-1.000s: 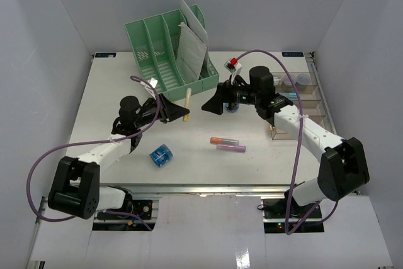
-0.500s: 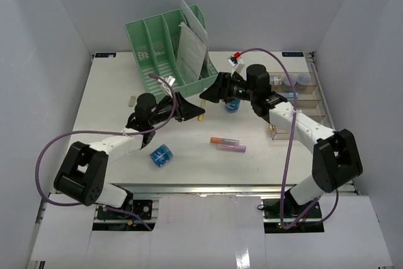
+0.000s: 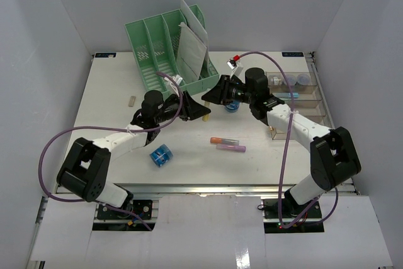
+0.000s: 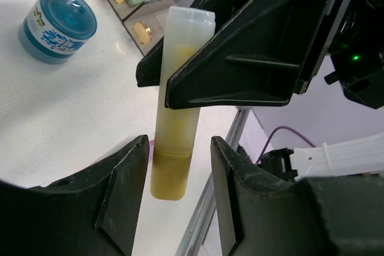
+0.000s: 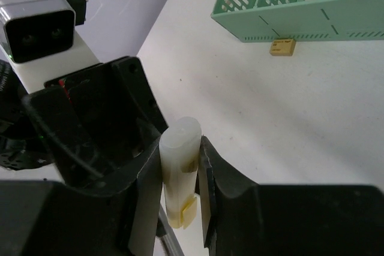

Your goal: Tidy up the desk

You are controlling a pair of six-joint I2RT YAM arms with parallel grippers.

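Tube (image 4: 175, 88): aloft between both arms, apparently mid-handover.
Right pincer (image 5: 180, 151): pinching the tube's pale end.
Left pincer (image 4: 179, 148): spread, flanking the yellow end, seemingly not touching it.
Desk (image 3: 195, 165): beneath both arms, still awaiting tidying.

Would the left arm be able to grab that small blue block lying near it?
Probably yes: the small blue block lies uncovered beside it, and the left gripper looks open around the yellowish plastic tube.
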